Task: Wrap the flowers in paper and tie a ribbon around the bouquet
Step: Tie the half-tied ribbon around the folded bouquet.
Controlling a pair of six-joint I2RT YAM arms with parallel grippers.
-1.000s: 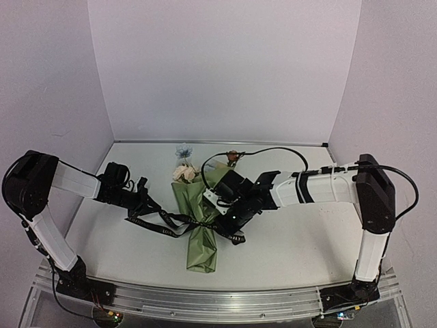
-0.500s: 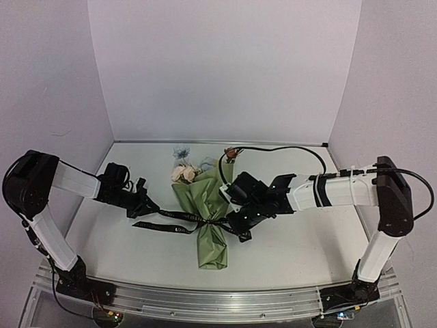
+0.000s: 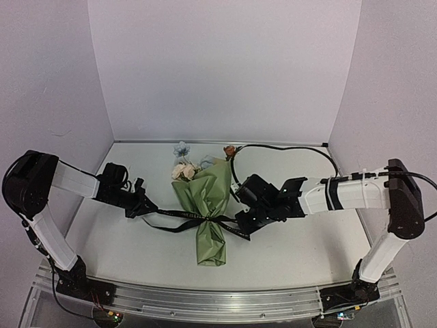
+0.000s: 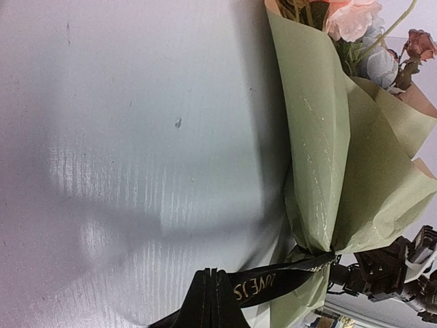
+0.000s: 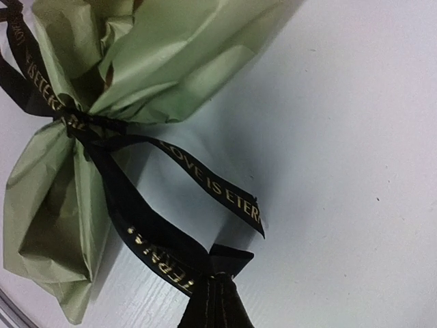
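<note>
The bouquet (image 3: 205,198) lies flat in the middle of the tabletop (image 3: 293,253), with its flowers (image 3: 183,171) at the far end. The black ribbon (image 3: 179,216) sits tight around the thin part of the green paper (image 3: 208,246). The left hand (image 3: 142,210) pinches one ribbon end, out to the left. The right hand (image 3: 244,224) pinches the other end, just beside the bouquet.

The thin stems of the cream-pink and pale blue artificial flowers (image 4: 351,17) are hidden inside the crinkly olive-green paper cone (image 4: 321,157), and the left wrist view's top edge cuts off the blooms. In both wrist views the narrow black lettered ribbon (image 5: 171,263) runs to the claw's fingertips, which show at the bottom edge. From above, the left claw (image 3: 146,209) and right claw (image 3: 240,221) merge with the dark ribbon, and its lettering is too small to read.
</note>
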